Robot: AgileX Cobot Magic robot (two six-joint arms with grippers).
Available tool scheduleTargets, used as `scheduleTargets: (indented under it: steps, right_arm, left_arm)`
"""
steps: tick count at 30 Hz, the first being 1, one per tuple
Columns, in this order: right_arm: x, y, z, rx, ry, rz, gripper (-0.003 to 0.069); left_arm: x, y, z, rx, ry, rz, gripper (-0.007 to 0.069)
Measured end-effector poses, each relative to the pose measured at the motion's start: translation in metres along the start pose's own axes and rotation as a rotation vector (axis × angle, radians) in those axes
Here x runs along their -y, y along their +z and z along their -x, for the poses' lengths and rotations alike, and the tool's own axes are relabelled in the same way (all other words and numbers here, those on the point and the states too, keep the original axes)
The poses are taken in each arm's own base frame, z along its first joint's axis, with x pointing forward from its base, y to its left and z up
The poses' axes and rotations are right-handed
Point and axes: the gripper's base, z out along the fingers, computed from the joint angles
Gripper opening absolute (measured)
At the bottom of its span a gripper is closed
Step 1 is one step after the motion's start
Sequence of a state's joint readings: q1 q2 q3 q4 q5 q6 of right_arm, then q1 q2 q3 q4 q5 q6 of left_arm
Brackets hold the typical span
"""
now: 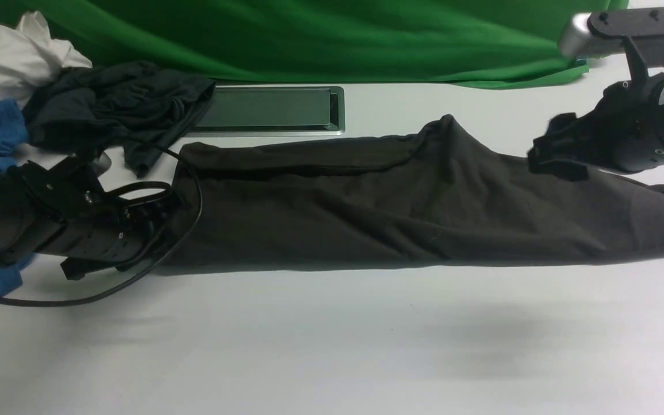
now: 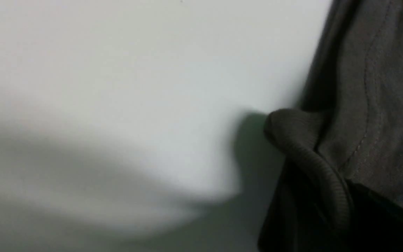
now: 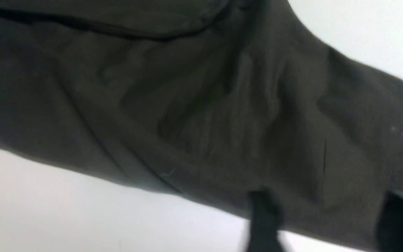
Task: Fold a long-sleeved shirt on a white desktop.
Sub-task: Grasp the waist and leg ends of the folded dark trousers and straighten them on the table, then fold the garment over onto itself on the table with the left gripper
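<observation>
Two fingers [image 3: 262, 217] of the right gripper [image 1: 542, 153] are seen spread wide, nothing being held, above the long-sleeved shirt [image 1: 401, 207]. At the shirt's left edge the left gripper [image 1: 159, 213] is placed, its finger spacing not being discernible. The shirt is laid as a long band across the white desktop [image 1: 332, 346].

Dark olive-brown long-sleeved shirt [image 1: 401, 202] lies folded lengthwise across the white desktop [image 1: 332, 346].

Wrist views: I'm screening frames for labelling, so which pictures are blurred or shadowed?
Left wrist view: the white desktop is soft under a broad blurred shadow, the cuff of the long-sleeved shirt sharper. Right wrist view: shirt motion-blurred throughout. Front view: clearest, evenly lit.
</observation>
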State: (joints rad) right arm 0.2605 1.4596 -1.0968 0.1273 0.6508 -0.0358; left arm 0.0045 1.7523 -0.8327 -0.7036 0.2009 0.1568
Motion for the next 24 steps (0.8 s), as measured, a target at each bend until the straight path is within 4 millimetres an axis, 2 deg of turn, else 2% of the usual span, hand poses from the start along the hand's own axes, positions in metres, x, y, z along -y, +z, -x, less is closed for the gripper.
scheduleTargets:
  steps: [2,3,4,7,12,15,17,20,21,23,24]
  right_arm:
    - [0.000,-0.004,-0.001,-0.003,0.000,0.002,0.0126]
    - [0.000,-0.004,-0.001,-0.003,0.000,0.002,0.0115]
    - [-0.001,-0.011,-0.001,0.006,-0.002,0.003,0.0059]
    - [-0.003,-0.028,-0.001,0.032,-0.006,0.007,0.0026]
    - [-0.006,-0.062,-0.002,0.111,-0.009,0.019,0.0020]
    - [-0.008,-0.084,-0.004,0.174,-0.004,0.034,0.0019]
    - [-0.009,-0.092,-0.004,0.197,-0.003,0.038,0.0019]
    - [-0.010,-0.107,-0.006,0.248,-0.003,0.046,0.0019]
    - [-0.011,-0.112,-0.007,0.262,-0.002,0.049,0.0019]
    - [-0.011,-0.116,-0.008,0.274,-0.002,0.051,0.0019]
    - [-0.011,-0.119,-0.008,0.282,-0.002,0.052,0.0019]
  left_arm:
    - [-0.003,-0.005,0.002,-0.005,-0.008,-0.003,0.0123]
    - [-0.004,-0.006,0.002,-0.007,-0.008,-0.004,0.0123]
    - [-0.007,-0.012,0.006,-0.001,-0.017,-0.006,0.0123]
    - [-0.017,-0.032,0.017,0.049,-0.049,-0.012,0.0123]
    - [-0.028,-0.069,0.036,0.179,-0.071,-0.022,0.0123]
    - [-0.023,-0.090,0.046,0.244,-0.034,-0.050,0.0123]
    - [-0.016,-0.097,0.052,0.260,-0.023,-0.074,0.0123]
    - [0.021,-0.113,0.069,0.295,0.056,-0.181,0.0123]
    - [0.046,-0.119,0.075,0.312,0.107,-0.242,0.0123]
    - [0.078,-0.126,0.080,0.333,0.174,-0.316,0.0123]
    - [0.107,-0.129,0.080,0.336,0.227,-0.379,0.0123]
